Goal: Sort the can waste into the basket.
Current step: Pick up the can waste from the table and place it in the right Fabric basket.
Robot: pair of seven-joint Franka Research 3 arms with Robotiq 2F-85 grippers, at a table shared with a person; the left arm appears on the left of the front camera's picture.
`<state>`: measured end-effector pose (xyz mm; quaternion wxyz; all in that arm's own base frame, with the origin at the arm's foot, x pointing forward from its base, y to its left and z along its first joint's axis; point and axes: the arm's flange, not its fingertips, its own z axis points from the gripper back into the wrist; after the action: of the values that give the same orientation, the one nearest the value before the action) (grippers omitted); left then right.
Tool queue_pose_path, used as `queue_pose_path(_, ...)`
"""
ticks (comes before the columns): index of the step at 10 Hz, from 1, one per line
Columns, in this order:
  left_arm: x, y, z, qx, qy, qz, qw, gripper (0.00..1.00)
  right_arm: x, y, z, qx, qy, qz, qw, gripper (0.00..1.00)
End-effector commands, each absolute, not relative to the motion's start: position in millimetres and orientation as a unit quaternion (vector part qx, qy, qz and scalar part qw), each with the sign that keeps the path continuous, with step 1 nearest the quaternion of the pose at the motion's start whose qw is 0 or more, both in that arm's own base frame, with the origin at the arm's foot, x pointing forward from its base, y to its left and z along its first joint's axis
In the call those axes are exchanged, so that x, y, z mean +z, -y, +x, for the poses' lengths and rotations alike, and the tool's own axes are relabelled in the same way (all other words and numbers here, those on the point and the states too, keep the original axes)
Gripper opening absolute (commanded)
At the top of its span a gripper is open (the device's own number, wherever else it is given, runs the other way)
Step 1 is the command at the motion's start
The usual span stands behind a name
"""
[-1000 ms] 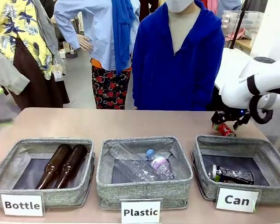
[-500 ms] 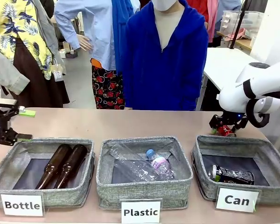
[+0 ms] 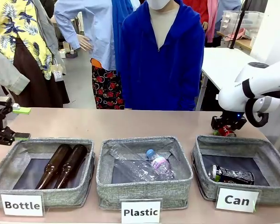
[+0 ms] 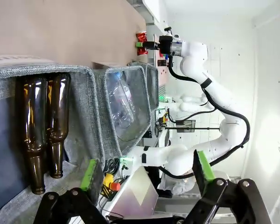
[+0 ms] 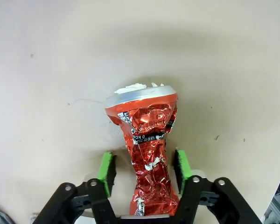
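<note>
a busy room with people behind the far edge of the beige table [image 3: 130, 122], three grey baskets along its near edge. my right gripper [image 5: 143, 173] is down near the far right corner, straddling the red can [image 5: 147, 140]; the green pads [image 5: 106, 170] show a gap either side, so i judge the squeeze only just starting, not yet clamped. it sits just behind the can basket [image 3: 270, 161], handy for a short lift over the rim. my left gripper [image 4: 144, 175] hangs spread wide at the left edge, holding nothing. count: two cans, one black can [image 3: 232, 175] already in that basket; two brown bottles [image 3: 61, 165]; clear plastic bottles [image 3: 144, 167], number unclear.
</note>
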<state>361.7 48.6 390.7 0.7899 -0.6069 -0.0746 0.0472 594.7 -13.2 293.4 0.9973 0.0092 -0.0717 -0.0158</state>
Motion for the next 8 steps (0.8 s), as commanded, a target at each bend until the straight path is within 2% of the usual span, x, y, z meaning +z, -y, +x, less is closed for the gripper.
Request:
queue_pose_path(1,392.5,-47.6,361.6,0.052,0.074,-0.612,0.786,1.00,294.3,11.9,602.2,-0.018,0.069,0.027,0.997,0.00)
queue_pose_path(8,392.5,-47.6,361.6,0.052,0.074,-0.612,0.786,1.00,304.1,2.1,599.0,-0.010,0.070,0.034,0.997,0.00)
